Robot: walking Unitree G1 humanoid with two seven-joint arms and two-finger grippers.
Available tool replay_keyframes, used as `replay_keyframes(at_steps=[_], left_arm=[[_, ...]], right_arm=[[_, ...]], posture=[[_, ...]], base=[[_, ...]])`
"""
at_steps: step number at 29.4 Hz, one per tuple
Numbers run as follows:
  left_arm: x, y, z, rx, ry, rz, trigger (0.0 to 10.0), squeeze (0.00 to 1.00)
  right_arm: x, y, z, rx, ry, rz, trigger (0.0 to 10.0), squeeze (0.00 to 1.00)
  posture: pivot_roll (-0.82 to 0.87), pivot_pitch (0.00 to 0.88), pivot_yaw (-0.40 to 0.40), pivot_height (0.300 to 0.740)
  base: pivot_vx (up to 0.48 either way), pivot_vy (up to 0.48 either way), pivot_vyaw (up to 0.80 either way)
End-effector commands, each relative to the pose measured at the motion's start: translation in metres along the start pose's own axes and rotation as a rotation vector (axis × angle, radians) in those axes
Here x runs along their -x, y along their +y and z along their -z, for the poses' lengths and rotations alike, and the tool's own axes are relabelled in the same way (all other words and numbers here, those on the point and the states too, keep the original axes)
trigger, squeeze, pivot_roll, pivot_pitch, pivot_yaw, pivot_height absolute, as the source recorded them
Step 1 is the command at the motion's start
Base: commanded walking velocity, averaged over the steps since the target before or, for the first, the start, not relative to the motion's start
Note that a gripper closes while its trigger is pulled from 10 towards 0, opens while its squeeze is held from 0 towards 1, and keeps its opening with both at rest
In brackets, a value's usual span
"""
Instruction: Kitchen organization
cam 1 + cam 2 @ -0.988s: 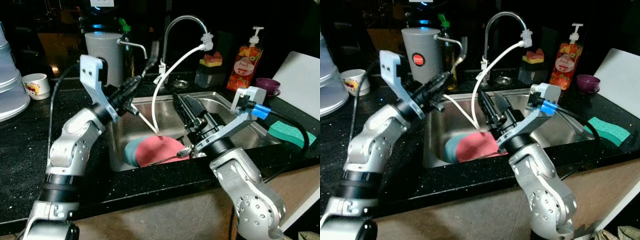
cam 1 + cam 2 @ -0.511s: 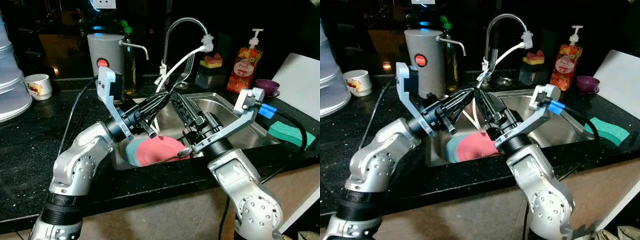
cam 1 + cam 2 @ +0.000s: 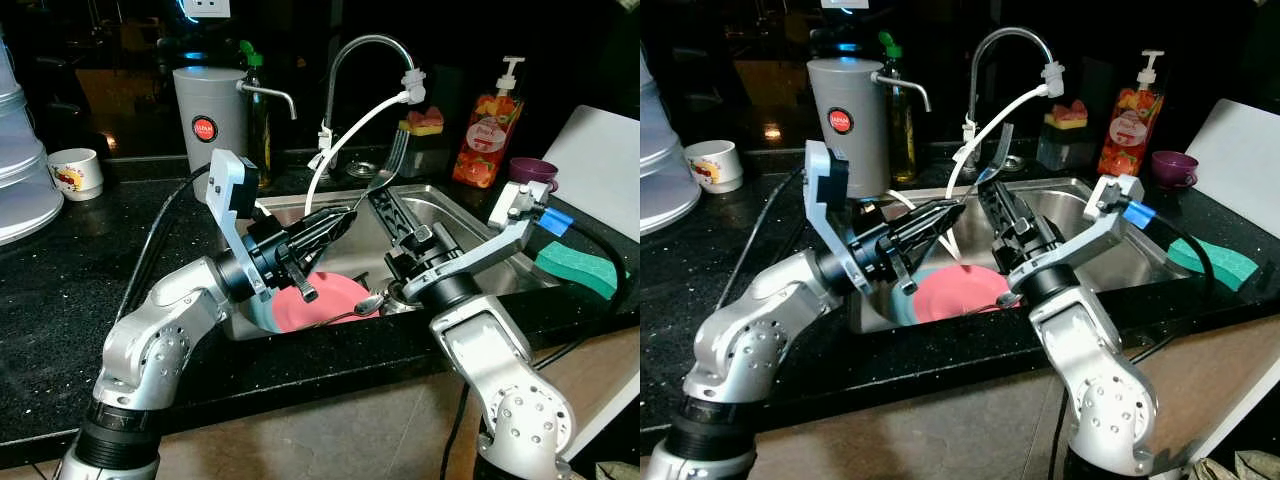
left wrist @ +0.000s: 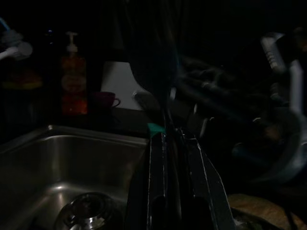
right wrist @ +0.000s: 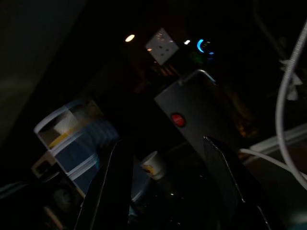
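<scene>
Over the sink (image 3: 470,225), left fingers (image 3: 335,222) apparently pinch a fork (image 3: 385,170); right fingers (image 5: 120,187) spread.

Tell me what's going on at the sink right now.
The robot stands at a steel sink with both arms reaching over the basin. Its left gripper is shut on a fork, held up with the tines near the white hose hanging from the tap. The right gripper is open beside it, holding nothing. A pink plate lies in the basin on a teal one, and a spoon rests on it.
</scene>
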State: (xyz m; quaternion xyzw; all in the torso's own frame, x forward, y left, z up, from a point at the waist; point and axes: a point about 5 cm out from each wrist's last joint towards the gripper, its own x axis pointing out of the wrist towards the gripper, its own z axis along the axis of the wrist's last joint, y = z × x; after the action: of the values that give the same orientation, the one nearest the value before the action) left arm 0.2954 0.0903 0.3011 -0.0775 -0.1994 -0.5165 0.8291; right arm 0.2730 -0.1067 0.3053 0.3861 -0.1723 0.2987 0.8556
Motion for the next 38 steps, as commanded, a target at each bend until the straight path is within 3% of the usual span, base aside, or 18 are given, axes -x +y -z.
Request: replay_keyframes(at_steps=[1, 8, 17, 18, 19, 20, 21, 22, 23, 24, 25, 26, 29, 31, 38], left_arm=[[0.0, 0.003, -0.002, -0.006, -0.009, -0.028, 10.0, 0.0], [0.0, 0.025, -0.013, -0.017, -0.062, -0.171, 10.0, 0.0], [0.0, 0.025, -0.004, -0.01, -0.03, -0.199, 10.0, 0.0], [0.001, 0.027, -0.005, 0.002, -0.038, -0.21, 10.0, 0.0], [0.001, 0.027, -0.005, 0.002, -0.038, -0.21, 10.0, 0.0], [0.002, 0.03, -0.008, 0.012, -0.048, -0.22, 10.0, 0.0], [0.002, 0.03, -0.008, 0.012, -0.048, -0.22, 10.0, 0.0], [0.003, 0.033, -0.011, 0.016, -0.057, -0.229, 10.0, 0.0], [0.003, 0.033, -0.011, 0.016, -0.057, -0.229, 10.0, 0.0], [0.005, 0.035, -0.014, 0.009, -0.059, -0.235, 10.0, 0.0], [0.005, 0.035, -0.014, 0.009, -0.059, -0.235, 10.0, 0.0], [0.009, 0.039, -0.017, -0.014, -0.047, -0.238, 10.0, 0.0], [0.011, 0.04, -0.017, -0.029, -0.034, -0.23, 10.0, 0.0], [0.014, 0.04, -0.017, -0.054, -0.005, -0.21, 10.0, 0.0], [0.013, 0.036, -0.012, -0.069, 0.022, -0.199, 10.0, 0.0]], right_arm=[[0.0, 0.006, -0.001, -0.009, -0.003, -0.035, 10.0, 0.0], [0.002, 0.009, 0.002, -0.009, 0.015, -0.049, 10.0, 0.0], [0.003, 0.009, 0.006, 0.042, 0.054, -0.061, 10.0, 0.0], [0.004, 0.008, 0.012, 0.191, 0.117, -0.062, 10.0, 0.0], [0.004, 0.008, 0.012, 0.191, 0.117, -0.062, 10.0, 0.0], [0.006, 0.004, 0.022, 0.4, 0.197, -0.053, 10.0, 0.0], [0.006, 0.004, 0.022, 0.4, 0.197, -0.053, 10.0, 0.0], [0.009, -0.003, 0.03, 0.595, 0.264, -0.039, 10.0, 0.0], [0.009, -0.003, 0.03, 0.595, 0.264, -0.039, 10.0, 0.0], [0.012, -0.011, 0.033, 0.716, 0.294, -0.016, 10.0, 0.0], [0.012, -0.011, 0.033, 0.716, 0.294, -0.016, 10.0, 0.0], [0.013, -0.02, 0.028, 0.853, 0.271, 0.045, 10.0, 0.0], [0.012, -0.023, 0.023, 0.927, 0.239, 0.077, 10.0, 0.0], [0.01, -0.026, 0.015, 1.052, 0.179, 0.113, 10.0, 0.0], [0.007, -0.025, 0.004, 1.218, 0.075, 0.146, 10.0, 0.0]], posture=[[-0.08, 0.06, -0.049, 0.74], [-0.08, 0.059, -0.046, 0.74], [-0.08, 0.054, -0.044, 0.74], [-0.08, 0.054, -0.044, 0.74], [-0.08, 0.054, -0.044, 0.74], [-0.08, 0.05, -0.041, 0.74], [-0.08, 0.05, -0.041, 0.74], [-0.08, 0.05, -0.041, 0.74], [-0.08, 0.05, -0.041, 0.74], [-0.07, 0.049, -0.041, 0.74], [-0.07, 0.049, -0.041, 0.74], [-0.07, 0.046, -0.04, 0.74], [-0.07, 0.045, -0.038, 0.74], [-0.07, 0.045, -0.037, 0.74], [-0.07, 0.045, -0.037, 0.74]], base=[[0.0, 0.0, 0.0], [0.0, 0.0, 0.0], [0.0, 0.0, 0.0], [0.0, 0.0, 0.0], [0.0, 0.0, 0.0], [0.0, 0.0, 0.0], [0.0, 0.0, 0.0], [0.0, 0.0, 0.0], [0.0, 0.0, 0.0], [0.0, 0.0, 0.0], [0.0, 0.0, 0.0], [0.0, 0.0, 0.0], [0.0, 0.0, 0.0], [0.0, 0.0, 0.0], [0.0, 0.0, 0.0]])
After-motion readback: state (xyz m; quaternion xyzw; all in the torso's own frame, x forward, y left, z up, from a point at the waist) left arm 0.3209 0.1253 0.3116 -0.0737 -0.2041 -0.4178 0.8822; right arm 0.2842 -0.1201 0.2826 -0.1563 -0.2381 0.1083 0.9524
